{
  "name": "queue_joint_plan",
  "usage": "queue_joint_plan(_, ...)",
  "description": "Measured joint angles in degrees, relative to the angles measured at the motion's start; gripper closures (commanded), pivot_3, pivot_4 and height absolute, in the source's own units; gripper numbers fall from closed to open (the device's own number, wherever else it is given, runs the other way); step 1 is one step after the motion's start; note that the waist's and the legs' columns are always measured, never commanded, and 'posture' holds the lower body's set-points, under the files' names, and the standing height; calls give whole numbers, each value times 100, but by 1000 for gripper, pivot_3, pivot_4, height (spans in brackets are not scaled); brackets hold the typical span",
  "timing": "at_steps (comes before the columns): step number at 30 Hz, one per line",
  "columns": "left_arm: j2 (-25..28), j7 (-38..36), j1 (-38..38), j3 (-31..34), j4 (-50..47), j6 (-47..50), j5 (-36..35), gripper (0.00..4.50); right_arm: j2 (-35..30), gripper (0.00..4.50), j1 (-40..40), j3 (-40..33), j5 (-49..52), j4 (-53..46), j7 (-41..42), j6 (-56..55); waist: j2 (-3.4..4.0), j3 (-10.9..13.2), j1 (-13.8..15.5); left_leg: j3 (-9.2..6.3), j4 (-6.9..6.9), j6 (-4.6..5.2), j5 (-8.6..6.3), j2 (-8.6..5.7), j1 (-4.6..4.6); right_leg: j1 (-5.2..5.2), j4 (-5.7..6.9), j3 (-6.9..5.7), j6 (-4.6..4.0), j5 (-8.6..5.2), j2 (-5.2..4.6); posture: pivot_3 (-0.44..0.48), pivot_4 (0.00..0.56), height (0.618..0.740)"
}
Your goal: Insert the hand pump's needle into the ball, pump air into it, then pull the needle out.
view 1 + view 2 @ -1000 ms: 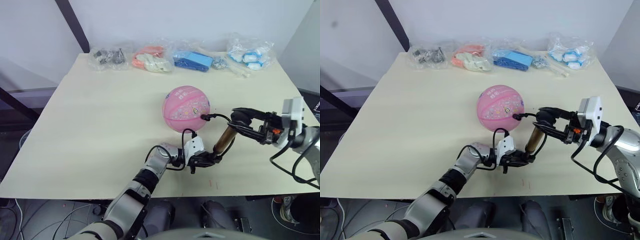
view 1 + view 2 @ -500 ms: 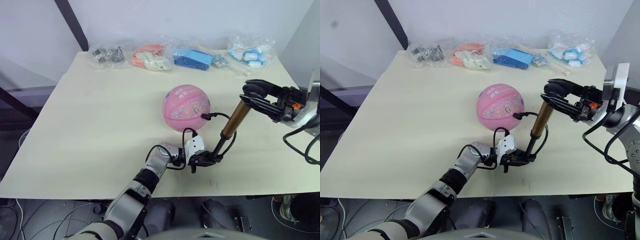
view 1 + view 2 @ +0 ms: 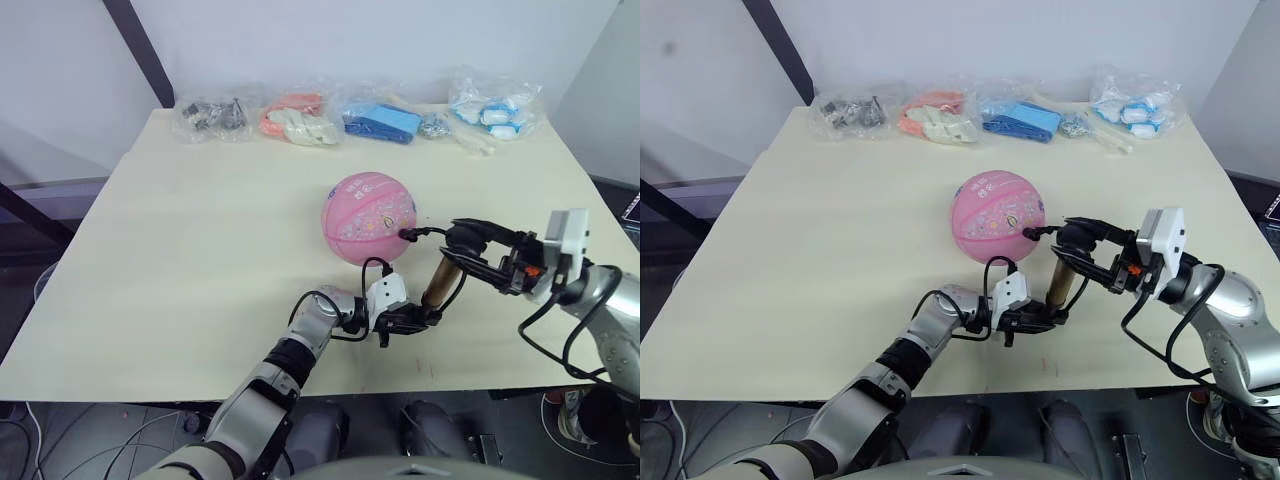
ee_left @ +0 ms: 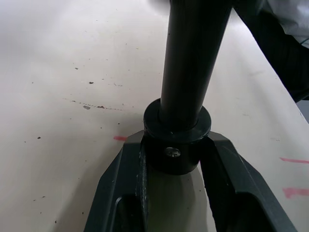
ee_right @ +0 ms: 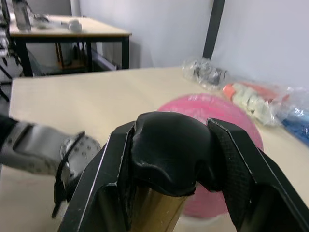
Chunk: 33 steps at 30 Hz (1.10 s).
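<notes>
Upright gold hand pump [image 3: 436, 282] hosed to pink ball [image 3: 369, 216]

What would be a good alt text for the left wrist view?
The left tool is shut on the round black base cap of the hand pump, with one dark finger on each side. The pump stands on a pale beige table with small red marks.

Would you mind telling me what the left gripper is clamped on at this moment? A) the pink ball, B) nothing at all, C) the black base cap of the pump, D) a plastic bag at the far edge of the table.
C: the left gripper has a finger on each side of the black base cap of the hand pump, pinning it to the table, beside the ball.
</notes>
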Motion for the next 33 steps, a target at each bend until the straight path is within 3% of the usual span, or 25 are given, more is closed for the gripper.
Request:
queue_joint_plan(13, 50, -124, -33, 7, 341, -654, -11, 3422, -336, 2594, 71, -55, 78, -149, 113, 372, -2, 1, 3, 1, -1, 0, 0, 0, -10, -3, -4, 3, -1, 0, -1, 0, 150, 740)
queue_joint_plan(17, 42, -154, -120, 10, 543, -921, -16, 3422, -917, 2594, -473, -699, 1140, -251, 232, 1134, 19, 25, 2, 9, 3, 2, 0, -5, -23, -14, -2, 9, -1, 2, -9, 0, 150, 740)
queue_joint_plan(25, 32, -150, -179, 26, 738, -1149, -16, 3422, -1403, 2594, -1249, -1600, 2470, -209, 289, 1964, 15, 27, 6, 5, 3, 2, 0, -3, -25, -14, -1, 1, -2, 2, -28, 0, 150, 740)
queue_joint_plan(33, 23, -115, -193, 49, 829, -1284, -15, 3422, -1516, 2594, -1412, -1682, 2652, -39, 341, 2279, 15, 26, 5, 8, 5, 2, 0, -2, -25, -17, 9, 3, -2, 2, -30, 0, 150, 740)
